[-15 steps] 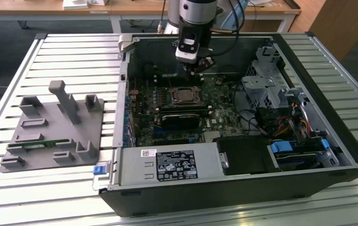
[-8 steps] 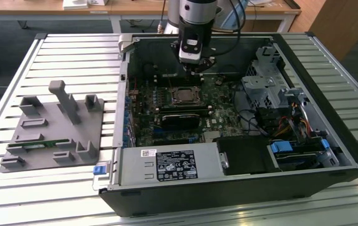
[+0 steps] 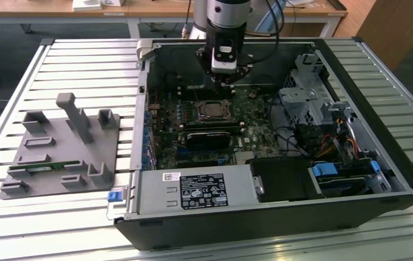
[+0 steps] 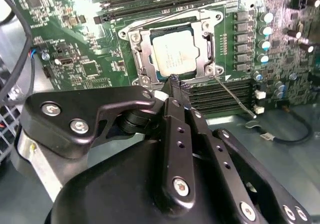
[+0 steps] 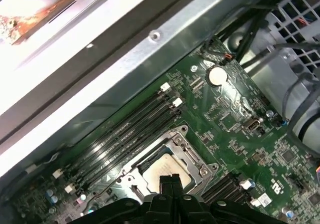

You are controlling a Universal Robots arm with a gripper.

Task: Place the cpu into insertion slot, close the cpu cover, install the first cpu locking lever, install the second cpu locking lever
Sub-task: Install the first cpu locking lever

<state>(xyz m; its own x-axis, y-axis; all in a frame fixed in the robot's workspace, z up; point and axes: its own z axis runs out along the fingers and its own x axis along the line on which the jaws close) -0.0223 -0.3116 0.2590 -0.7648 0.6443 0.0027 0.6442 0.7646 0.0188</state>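
The cpu (image 4: 172, 54) lies flat in the insertion slot (image 3: 212, 110) on the green board, pale metal face up. The silver cpu cover (image 4: 144, 49) lies down around it, framing the chip. A thin wire lever (image 4: 234, 97) sticks out from one corner of the socket across the memory slots. Another wire lever (image 4: 160, 18) runs along the opposite side. My gripper (image 4: 173, 80) is shut with nothing between its fingers, and its tip hovers just at the socket's edge. In the first wrist view the gripper (image 5: 170, 178) points at the cpu (image 5: 162, 170) and cover (image 5: 187, 151). In the exterior view the gripper (image 3: 223, 81) hangs above the socket's far side.
The open computer case (image 3: 402, 179) lies on a slatted table. A long black module (image 3: 208, 138) sits near the socket, a power supply (image 3: 192, 190) in front, and a drive cage (image 3: 304, 103) with cables at the exterior view's right. A grey fixture (image 3: 61, 152) stands at its left.
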